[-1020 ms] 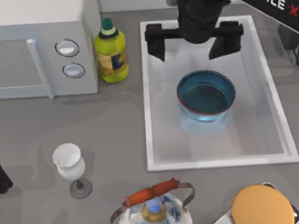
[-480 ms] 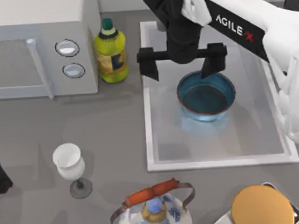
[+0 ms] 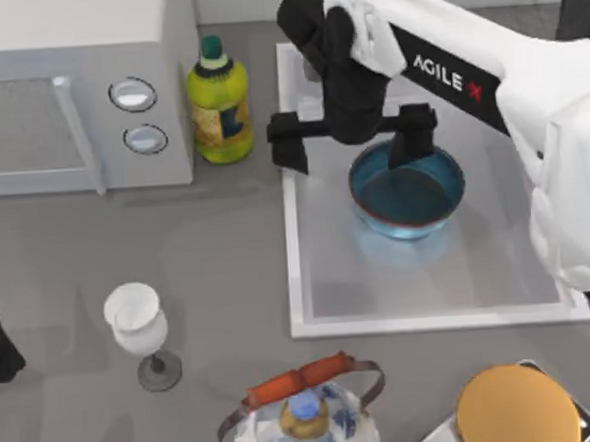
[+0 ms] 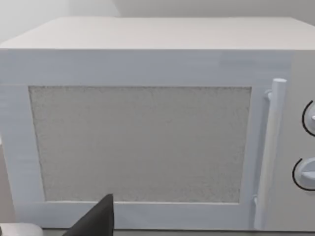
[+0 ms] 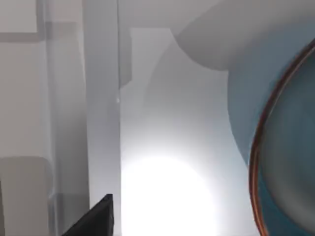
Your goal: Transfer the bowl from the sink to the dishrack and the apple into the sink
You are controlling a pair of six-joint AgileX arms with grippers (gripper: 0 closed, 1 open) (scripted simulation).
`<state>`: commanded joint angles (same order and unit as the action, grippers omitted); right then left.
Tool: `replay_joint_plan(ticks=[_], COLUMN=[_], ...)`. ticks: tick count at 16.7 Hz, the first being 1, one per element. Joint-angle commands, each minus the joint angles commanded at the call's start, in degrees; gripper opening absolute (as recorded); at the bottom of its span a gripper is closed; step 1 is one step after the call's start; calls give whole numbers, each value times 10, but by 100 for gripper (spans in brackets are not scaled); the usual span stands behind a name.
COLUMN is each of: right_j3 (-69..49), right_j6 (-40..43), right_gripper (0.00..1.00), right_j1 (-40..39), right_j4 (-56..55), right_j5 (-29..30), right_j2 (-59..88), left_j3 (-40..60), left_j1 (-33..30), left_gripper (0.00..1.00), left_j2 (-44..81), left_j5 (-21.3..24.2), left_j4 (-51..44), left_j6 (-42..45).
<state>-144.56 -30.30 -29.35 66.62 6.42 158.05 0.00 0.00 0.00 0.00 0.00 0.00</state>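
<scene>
Right end effector over the sink's rear-left
The right end effector (image 3: 350,142), fingers spread wide and released, sits at the bowl's (image 3: 407,192) ten o'clock; bowl rests inside the sink (image 3: 309,280).

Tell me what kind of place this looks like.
Most likely a simulated kitchen counter: a white sink holding a blue bowl, a microwave beside it, and a kettle near the front edge.

One bowl (image 3: 406,191), one sink (image 3: 309,280), one microwave (image 3: 66,85), one bottle (image 3: 218,105), one glass (image 3: 137,321), one kettle (image 3: 307,421).
</scene>
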Motion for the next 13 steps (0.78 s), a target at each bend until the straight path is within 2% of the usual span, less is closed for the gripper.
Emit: replay_joint_plan(ticks=[4, 9, 13], right_j3=[8, 9, 9], right_j6=[4, 5, 5], right_gripper=[100, 100, 70], right_j1=[5, 5, 5], right_j4=[-62, -69, -69], right_j5=[0, 0, 0], right_j2=[53, 59, 59], left_j3=[0, 0, 0], left_j1=[0, 0, 0], left_gripper=[100, 100, 100], left_j2=[0, 0, 0], left_j5=[0, 0, 0], left_j4=[0, 0, 0], left_j6=[0, 0, 0])
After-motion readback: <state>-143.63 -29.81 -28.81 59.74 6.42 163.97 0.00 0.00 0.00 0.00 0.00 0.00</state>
